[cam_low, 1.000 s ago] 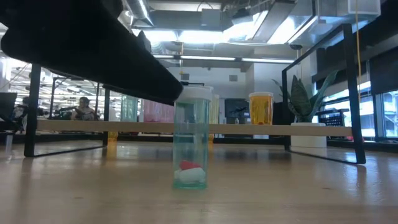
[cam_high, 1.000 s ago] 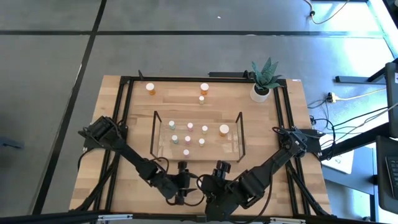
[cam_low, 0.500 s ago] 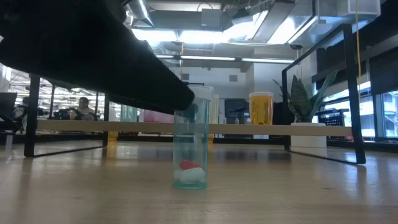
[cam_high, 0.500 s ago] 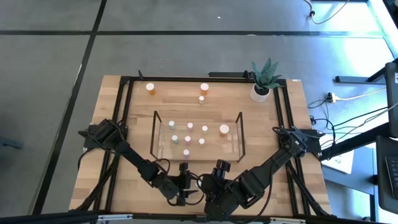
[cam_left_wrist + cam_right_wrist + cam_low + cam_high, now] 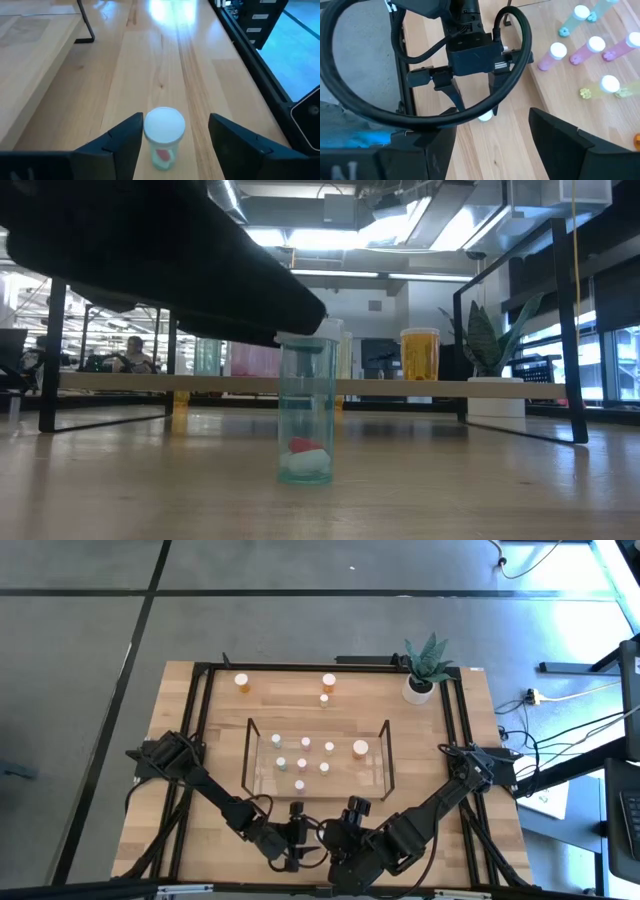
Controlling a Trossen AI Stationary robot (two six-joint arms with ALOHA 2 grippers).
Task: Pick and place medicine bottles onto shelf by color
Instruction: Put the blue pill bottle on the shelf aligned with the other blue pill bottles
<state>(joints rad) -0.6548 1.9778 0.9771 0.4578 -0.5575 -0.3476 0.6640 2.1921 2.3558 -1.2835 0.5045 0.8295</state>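
Bottles stand inside the shelf (image 5: 318, 757) at mid-counter (image 5: 450, 800) in the high view, with two orange ones behind it; both arms crowd the near edge. Low view: a green bottle (image 5: 305, 405) stands upright under a dark arm. Left wrist view: the left gripper (image 5: 172, 137) is spread apart around that bottle's cap, not clamped. Right wrist view: the right gripper (image 5: 490, 145) is apart, empty.

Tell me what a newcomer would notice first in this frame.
Most striking is the left tool, open around a small greenish bottle with a white cap, standing alone on the wooden table near its front edge. Behind it, the wooden shelf at mid-table already holds several small bottles. The right tool waits open beside the left one.
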